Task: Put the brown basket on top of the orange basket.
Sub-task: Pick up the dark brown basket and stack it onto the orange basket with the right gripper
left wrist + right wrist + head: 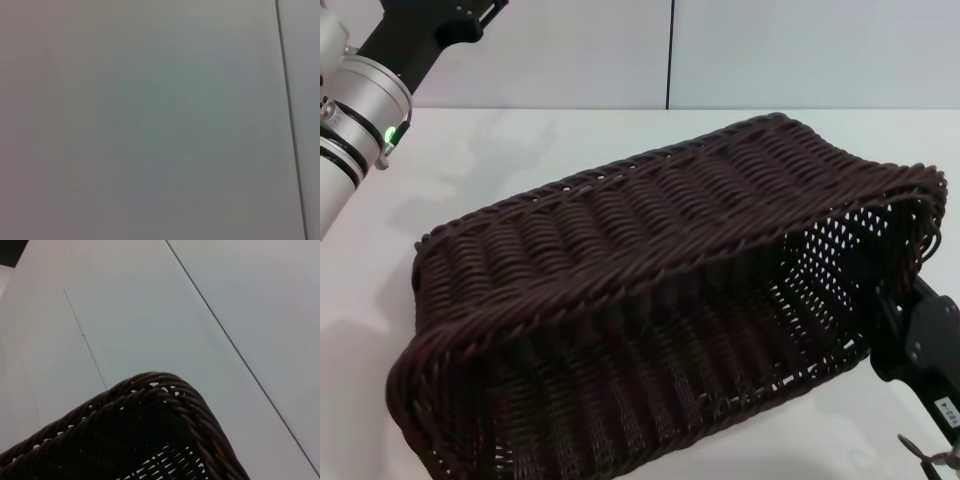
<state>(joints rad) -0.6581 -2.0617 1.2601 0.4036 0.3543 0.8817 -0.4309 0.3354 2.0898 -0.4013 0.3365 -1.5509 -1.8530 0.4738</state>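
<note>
The dark brown rectangular woven wicker basket [650, 300] hangs tilted in the air close in front of the robot, its opening turned toward the robot; the right gripper [895, 300] has it by the short end wall on that side. From that gripper the basket's long axis runs away across the robot's front toward the left arm [355, 110], dropping as it goes, so the far end hangs lower than the held end. The black body of the gripper sits behind the open weave of the end wall, and the fingers are hidden by the wicker; judging by how the basket hangs from that end alone, it is clamped on the wall, though I can't see the pinch itself.

The left arm is up and off to the side, well clear of the basket and doing nothing; its wrist view shows only a blank pale surface, and I can't tell how its fingers stand.

The basket is stiff, ribbed cane, tightly woven along the long sloping sides, with a thick braided rim [160, 385] and a looser, see-through weave in the end wall. A small glint of orange [216, 447] shows at the basket's edge in the right wrist view, but too little to name. The orange basket is nowhere I can make out, so which way it lies from the gripper can't be told. The white table [520, 150] lies beyond.
</note>
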